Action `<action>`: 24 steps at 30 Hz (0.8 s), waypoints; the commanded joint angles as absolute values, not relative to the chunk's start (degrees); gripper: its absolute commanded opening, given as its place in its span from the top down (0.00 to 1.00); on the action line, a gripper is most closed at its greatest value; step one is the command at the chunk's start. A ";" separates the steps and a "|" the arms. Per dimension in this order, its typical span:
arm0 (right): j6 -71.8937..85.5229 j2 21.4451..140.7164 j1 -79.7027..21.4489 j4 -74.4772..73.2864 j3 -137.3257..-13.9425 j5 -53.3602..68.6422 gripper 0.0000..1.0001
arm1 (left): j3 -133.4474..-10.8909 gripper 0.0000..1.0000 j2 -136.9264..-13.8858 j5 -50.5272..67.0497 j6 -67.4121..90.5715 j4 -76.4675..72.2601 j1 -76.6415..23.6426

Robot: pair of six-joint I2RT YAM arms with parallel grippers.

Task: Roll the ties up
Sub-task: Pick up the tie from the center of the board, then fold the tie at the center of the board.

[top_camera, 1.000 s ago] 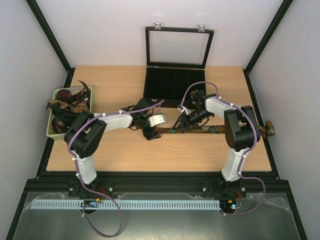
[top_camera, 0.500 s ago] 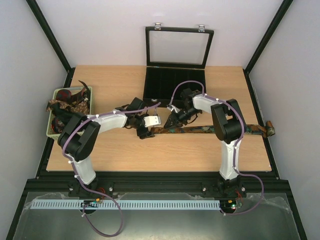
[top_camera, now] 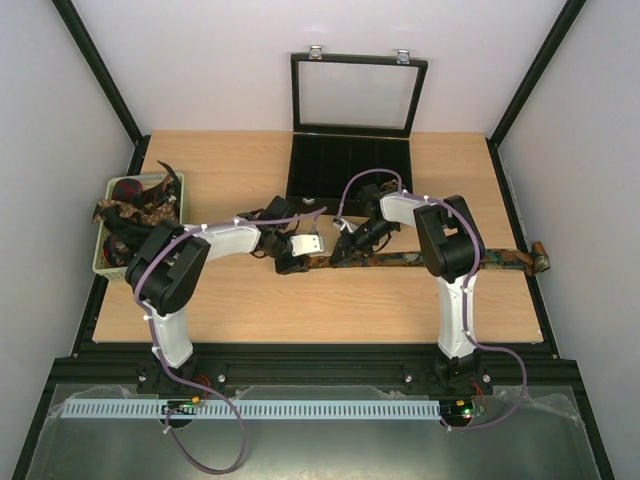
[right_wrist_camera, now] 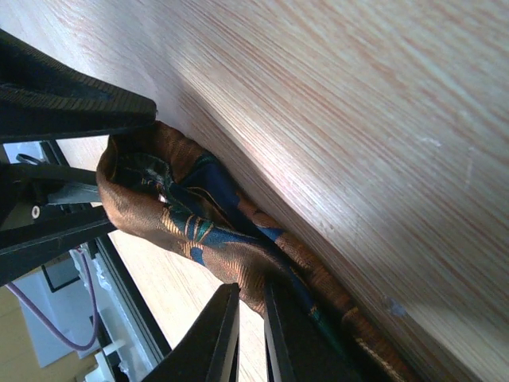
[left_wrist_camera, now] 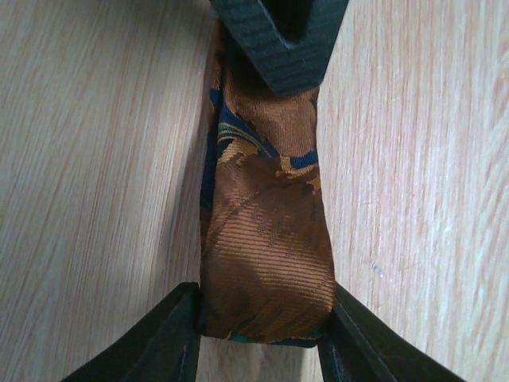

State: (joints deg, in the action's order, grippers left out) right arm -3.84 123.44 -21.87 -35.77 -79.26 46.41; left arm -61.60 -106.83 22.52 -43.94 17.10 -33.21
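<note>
Pale wooden tabletop (top_camera: 220, 180) fills the enclosure, and a black compartmented box (top_camera: 350, 175) is stood open at the far edge with its glass lid raised. Just in front of the box, a brown patterned necktie (top_camera: 420, 260) is laid out flat. It runs from below the box's left corner away to the right, past the table's edge. Its left end is doubled over into a first short fold, which is clasped on both sides by the left gripper (top_camera: 296, 262). Immediately right of that fold, the fabric is pinched between the nearly closed fingers of the right gripper (top_camera: 342, 250). The roll is judged barely begun, with almost the whole length yet to be wound. More ties (top_camera: 135, 205) are heaped unrolled in a pale green basket (top_camera: 98, 262) well left of the box. No roll is seen in the box's compartments.
</note>
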 commanded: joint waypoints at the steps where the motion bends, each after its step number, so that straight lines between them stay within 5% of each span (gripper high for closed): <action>1: -4.76 126.60 -22.24 -36.62 -78.18 38.95 0.89 | -62.68 0.60 -103.66 26.23 -42.08 15.16 -33.61; 24: -2.26 123.29 -21.87 -39.08 -82.99 40.60 0.84 | -66.64 0.68 -109.11 29.55 -30.32 10.64 -35.76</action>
